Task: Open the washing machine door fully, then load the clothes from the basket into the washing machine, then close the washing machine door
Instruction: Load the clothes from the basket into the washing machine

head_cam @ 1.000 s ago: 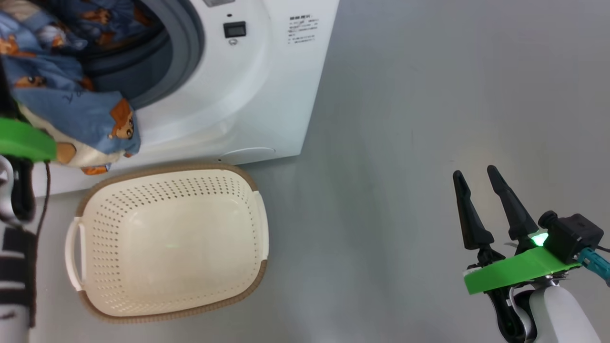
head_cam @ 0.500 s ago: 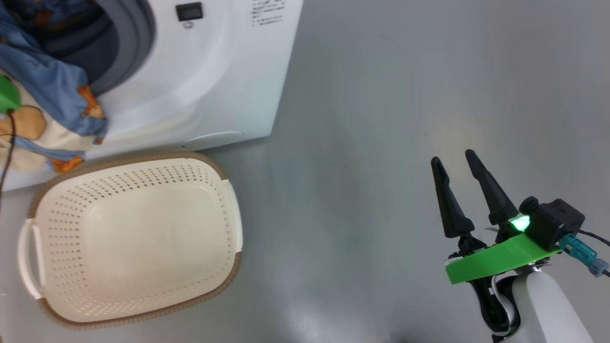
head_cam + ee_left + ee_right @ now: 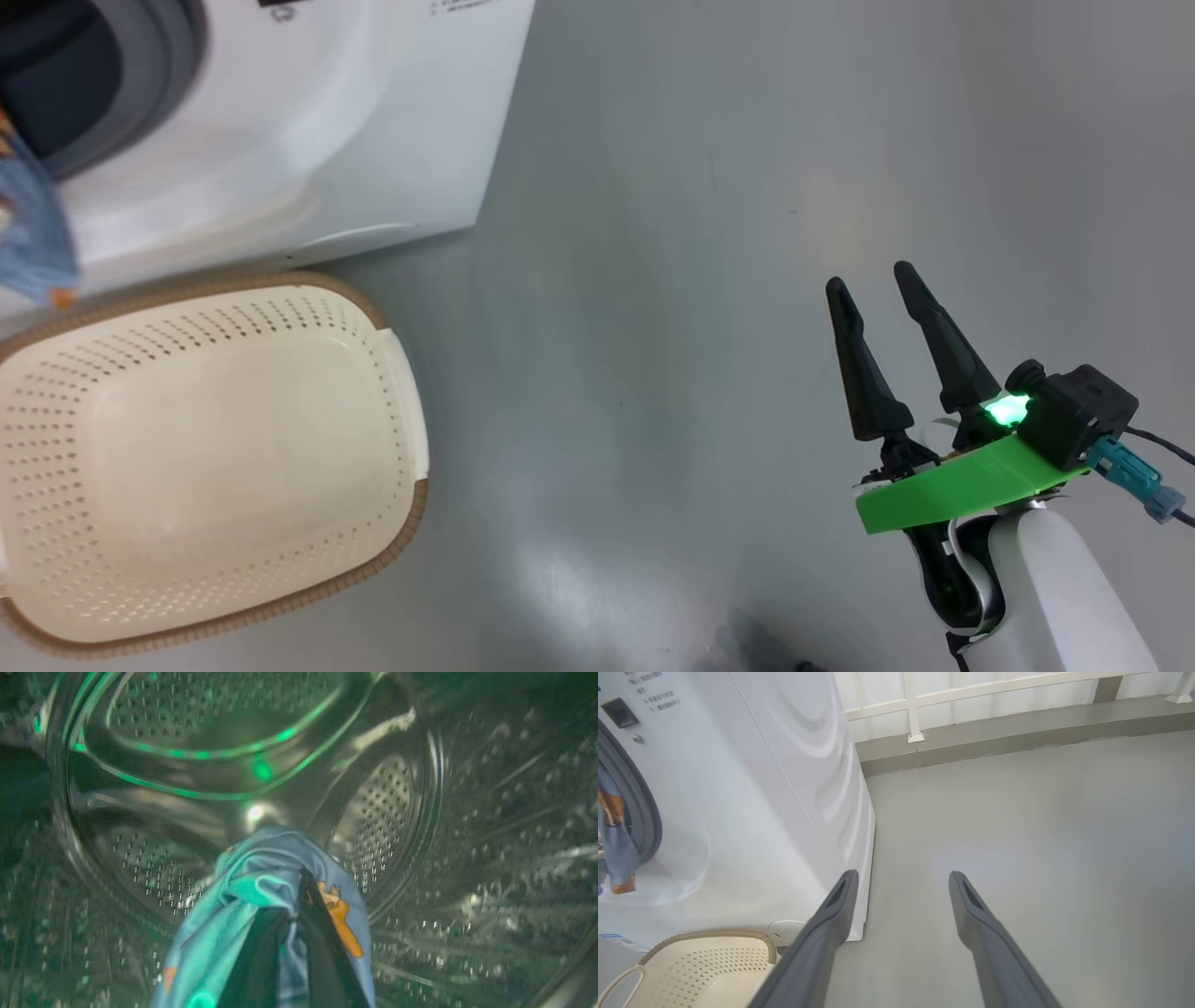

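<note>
My left gripper (image 3: 299, 877) is deep inside the perforated steel drum (image 3: 387, 812), shut on a bunch of the light-blue clothes (image 3: 243, 896) with an orange print. More of the clothes (image 3: 33, 238) hang over the lower lip of the washing machine (image 3: 308, 121) opening, and they show at the opening in the right wrist view (image 3: 614, 858) too. The cream basket (image 3: 187, 448) stands on the floor in front of the machine with nothing in it. My right gripper (image 3: 873, 280) hovers open over bare floor, far right of the basket. The washing machine door is out of view.
Grey floor (image 3: 700, 187) stretches to the right of the machine. In the right wrist view a low kerb with a white railing (image 3: 915, 718) runs behind the washing machine (image 3: 784, 788), and the basket rim (image 3: 710, 935) sits at the machine's foot.
The head camera has swung right, so the washer and basket sit further left in the picture and the left arm's green mount has left it. The right gripper stays open.
</note>
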